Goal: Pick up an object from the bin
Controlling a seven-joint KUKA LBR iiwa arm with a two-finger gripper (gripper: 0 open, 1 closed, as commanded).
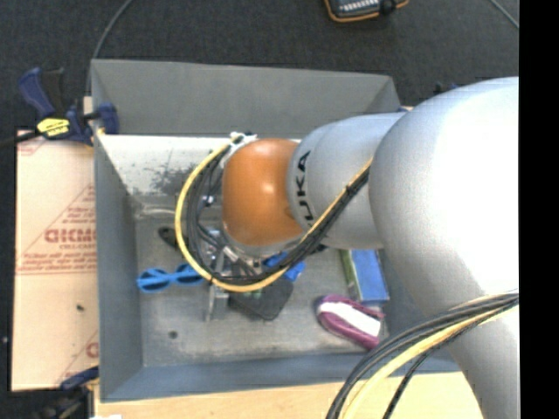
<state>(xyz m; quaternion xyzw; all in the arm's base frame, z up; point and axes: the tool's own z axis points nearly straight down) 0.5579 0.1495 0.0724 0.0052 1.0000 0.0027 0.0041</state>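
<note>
**Gripper low in the middle of the bin, between a blue tool and a dark lump**

Your arm (437,190) stretched in from the right and covered much of the grey bin (118,260). Its orange cover (256,190) sat over the middle of the bin. A loop of yellow and black cables (186,201) curved round the cover's left side. Below the cover, toward the near wall, you could see the gripper (218,302) low over the bin floor, a little left of centre. I could not tell whether it was open or closed, because the wrist and the cables hid most of it.

Two things lay closest to it. A blue plastic tool (166,278) with loop handles, much like a pair of scissors, lay flat on the floor just left of the gripper. Its handles pointed toward the left wall. Another bit of blue showed on the other side of the wrist, and I could not tell whether it belonged to the same tool. A dark lump (272,302) of something soft-looking lay just right of the gripper. It was either touching the gripper or very nearly so, and I could not tell which.

Further right, a purple and white thing (349,319) with rounded ends lay near the front wall, clear of the arm. Behind it, a flat blue box (371,273) with a green edge lay along the right side. A small dark piece (166,234) lay on the floor left of the cables.
</note>
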